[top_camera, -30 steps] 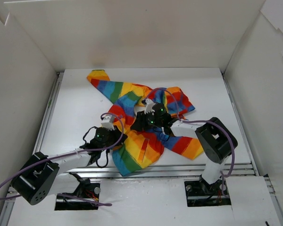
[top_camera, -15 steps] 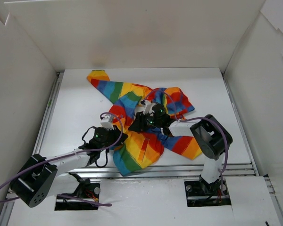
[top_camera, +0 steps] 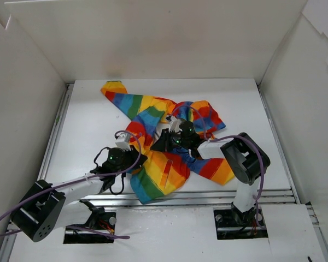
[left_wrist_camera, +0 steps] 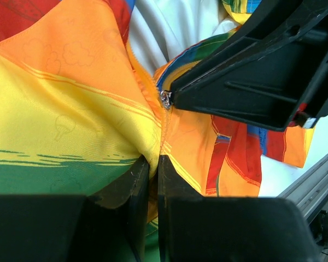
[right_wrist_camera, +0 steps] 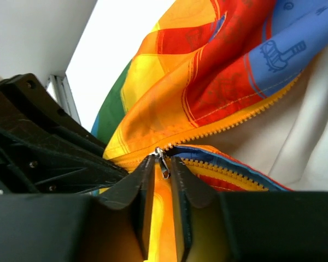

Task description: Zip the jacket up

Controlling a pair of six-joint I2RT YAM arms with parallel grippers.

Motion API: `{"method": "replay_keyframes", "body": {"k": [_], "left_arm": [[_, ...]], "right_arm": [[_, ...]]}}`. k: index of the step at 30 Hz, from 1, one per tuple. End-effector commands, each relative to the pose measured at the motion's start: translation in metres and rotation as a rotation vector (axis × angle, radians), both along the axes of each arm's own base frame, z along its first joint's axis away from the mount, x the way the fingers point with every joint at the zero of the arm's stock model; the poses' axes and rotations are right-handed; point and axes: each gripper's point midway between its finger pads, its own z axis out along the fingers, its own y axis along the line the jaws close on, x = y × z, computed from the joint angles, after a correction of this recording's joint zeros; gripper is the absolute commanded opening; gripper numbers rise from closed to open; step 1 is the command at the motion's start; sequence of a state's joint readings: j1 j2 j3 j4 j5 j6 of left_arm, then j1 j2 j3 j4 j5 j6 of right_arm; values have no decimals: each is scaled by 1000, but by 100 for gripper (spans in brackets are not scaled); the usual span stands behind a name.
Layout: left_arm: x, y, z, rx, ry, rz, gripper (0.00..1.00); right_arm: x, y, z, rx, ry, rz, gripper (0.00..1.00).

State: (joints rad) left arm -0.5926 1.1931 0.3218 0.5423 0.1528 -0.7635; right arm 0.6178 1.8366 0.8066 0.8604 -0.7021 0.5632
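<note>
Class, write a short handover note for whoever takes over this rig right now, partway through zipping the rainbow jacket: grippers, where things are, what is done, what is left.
Left gripper: shut on the jacket, pinching the fabric just below the zip.
Right gripper: shut on the zip pull.
The jacket lies crumpled mid-table.
Done: the short stretch from the left grip to the pull looks closed.
Left: the teeth beyond the pull are apart, with white lining showing. Draw the pull along them, probably with the left grip holding the bottom taut.
</note>
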Motion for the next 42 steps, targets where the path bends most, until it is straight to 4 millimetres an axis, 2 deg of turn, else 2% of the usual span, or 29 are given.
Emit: {"method": "replay_keyframes", "body": {"k": [1,3,4,6,13,15,16,18,22,31,33,42], "left_arm": [[11,-4,32,-71,-95,8,0],[10,-4,32,-70,-96,9,0],[10,-4,33,-72,-98,8,0],[10,-4,34,-73,-99,8,0],[10,-4,34,-76,-99,6,0],[10,-4,34,-76,-99,6,0],[10,-4,33,-74,-98,8,0],[10,-4,34,-77,-101,7,0],[9,-4,36,-81,-105,3,0],[9,-5,36,-82,-104,1,0],[9,-5,35,-83,-102,-1,0],[10,-5,34,-82,-100,4,0]], "right_arm": [[4,7,40,131,-90,42,14],[3,6,39,139,-79,51,17],[3,6,40,142,-78,60,27],[3,6,38,143,-72,65,32],[3,7,33,130,-60,72,32],[3,7,33,131,-55,75,28],[1,8,33,135,-53,84,22],[1,8,30,129,-38,84,20],[1,9,28,122,-39,92,42],[-7,16,33,139,-32,146,32],[-8,17,35,149,-38,152,23],[-11,19,39,161,-36,162,23]]}}
